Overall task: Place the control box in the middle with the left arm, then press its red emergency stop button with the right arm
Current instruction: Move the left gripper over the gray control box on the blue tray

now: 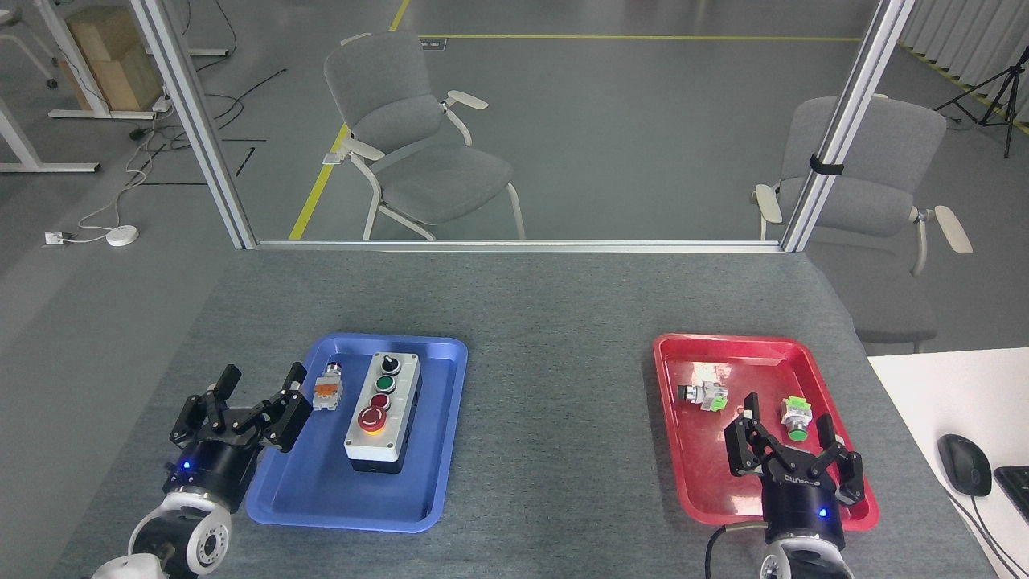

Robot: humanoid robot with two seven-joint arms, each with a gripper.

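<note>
The long light-grey plastic control box (383, 410) lay in the blue plastic tray (321, 490), at 9 o'clock from the bare bench middle (555, 386). The left gripper (257, 398) was open beside it. The right gripper (788, 434) was open too. The box looked stiff, smooth and a bit heavy; gripping its long sides seemed best.

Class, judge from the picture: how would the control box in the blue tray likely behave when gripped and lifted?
The control box looks like a rigid casing, so it probably won't flex. It lies flat and long in the blue tray, so rolling seems unlikely. Its smooth sides may slip in the jaws, and its buttons protrude.
</note>
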